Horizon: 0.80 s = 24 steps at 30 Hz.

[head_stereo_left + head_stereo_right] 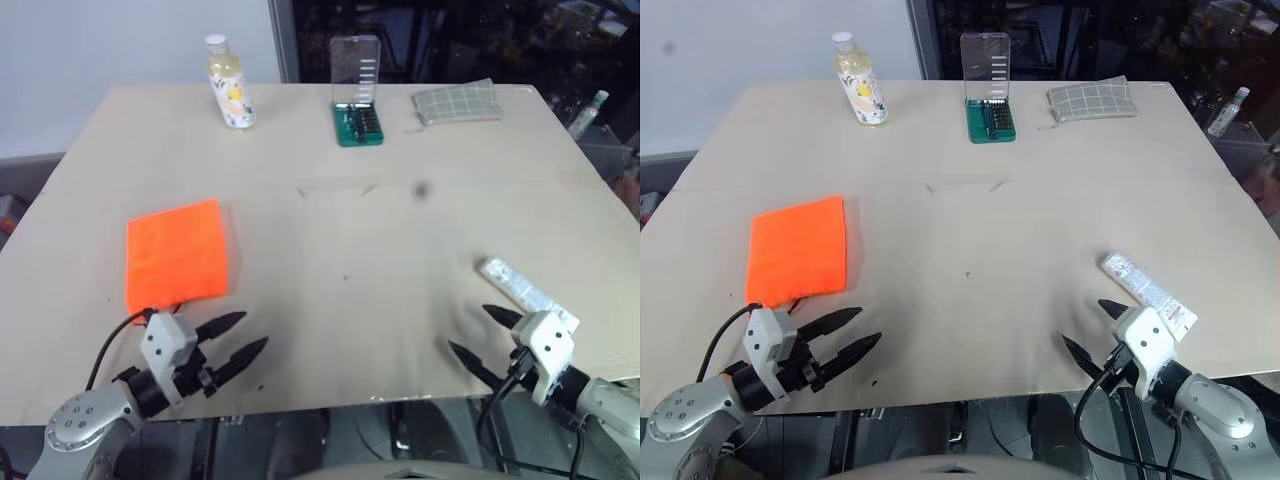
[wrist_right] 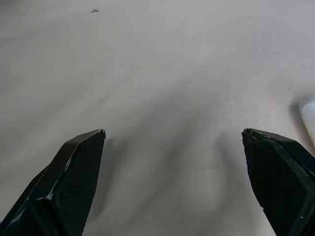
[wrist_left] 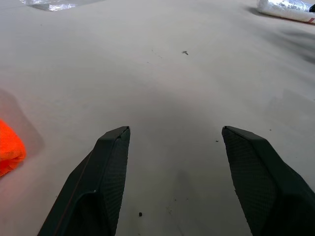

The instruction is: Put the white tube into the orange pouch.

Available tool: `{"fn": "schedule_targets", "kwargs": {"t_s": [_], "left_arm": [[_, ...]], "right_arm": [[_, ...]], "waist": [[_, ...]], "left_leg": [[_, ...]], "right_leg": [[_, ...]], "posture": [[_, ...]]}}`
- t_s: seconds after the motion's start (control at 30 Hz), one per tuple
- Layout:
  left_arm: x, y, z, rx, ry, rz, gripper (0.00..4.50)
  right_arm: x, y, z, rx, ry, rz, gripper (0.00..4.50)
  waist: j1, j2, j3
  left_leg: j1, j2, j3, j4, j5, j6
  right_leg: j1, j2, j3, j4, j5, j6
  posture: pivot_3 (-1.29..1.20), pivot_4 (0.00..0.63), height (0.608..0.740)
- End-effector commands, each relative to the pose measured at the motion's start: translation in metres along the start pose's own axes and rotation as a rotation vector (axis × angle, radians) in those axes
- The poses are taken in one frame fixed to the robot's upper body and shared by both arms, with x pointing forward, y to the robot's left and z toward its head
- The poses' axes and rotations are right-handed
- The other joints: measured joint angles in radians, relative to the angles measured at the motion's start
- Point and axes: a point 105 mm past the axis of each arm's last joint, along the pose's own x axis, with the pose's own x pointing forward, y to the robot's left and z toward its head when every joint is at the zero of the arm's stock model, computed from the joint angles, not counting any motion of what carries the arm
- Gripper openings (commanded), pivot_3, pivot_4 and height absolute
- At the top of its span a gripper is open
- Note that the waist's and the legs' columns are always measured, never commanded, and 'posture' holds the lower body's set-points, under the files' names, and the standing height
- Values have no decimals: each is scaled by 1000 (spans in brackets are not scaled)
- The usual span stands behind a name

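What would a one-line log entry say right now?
white tube: on table, untouched | orange pouch: flat, near left | left gripper: open, empty | right gripper: open, empty

No words or numbers can be read anywhere. The white tube [image 1: 1146, 289] has small print on it, and the bottle [image 1: 860, 82] has a label, but both are too tiny to read.

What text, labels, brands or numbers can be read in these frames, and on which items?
No text is legible.
Bottle: yellow printed label, too blurred to read.
White tube: dark and red print, too small to read.
Green bit case: pale marks on the clear raised lid, unreadable.
Orange pouch and checked pouch: no print seen.
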Motion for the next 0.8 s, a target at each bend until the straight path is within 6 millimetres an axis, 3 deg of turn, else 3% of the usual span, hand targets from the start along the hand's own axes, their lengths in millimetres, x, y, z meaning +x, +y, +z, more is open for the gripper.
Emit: {"fn": "schedule_targets", "kwargs": {"t_s": [0.03,0.13,0.33,0.57,0.67,0.8], "left_arm": [[-12,17,-6,42,-29,30,3051],[-17,29,-17,113,-49,107,3051],[-17,36,-7,220,-114,216,3051],[-30,47,8,257,-171,226,3051],[-42,59,22,379,-119,272,3051],[-65,81,15,585,76,430,3051]], "right_arm": [[3,0,16,-30,-70,16,4500],[10,6,32,-63,-149,86,4500],[21,20,55,-170,-247,225,4500],[45,16,73,-213,-305,316,4500],[55,17,88,-232,-344,373,4500],[55,23,95,-230,-357,426,4500]], "waist": [[0,0,0],[-3,4,-3],[3,0,-5],[-2,-1,-5],[-3,-1,-5],[1,-1,-5]], "left_leg": [[0,0,0,0,0,0],[1,-1,1,0,0,0],[0,1,1,1,0,0],[1,1,2,2,0,0],[0,0,2,1,0,0],[0,0,3,1,0,0]], "right_leg": [[0,0,0,0,0,0],[0,2,0,0,0,0],[0,1,-2,0,0,0],[0,2,-2,1,1,-1],[0,2,-3,1,3,-4],[0,4,-5,1,3,-5]], "posture": [[0,150,740],[0,150,740],[0,150,740],[0,150,740],[0,150,740],[0,150,740]]}}
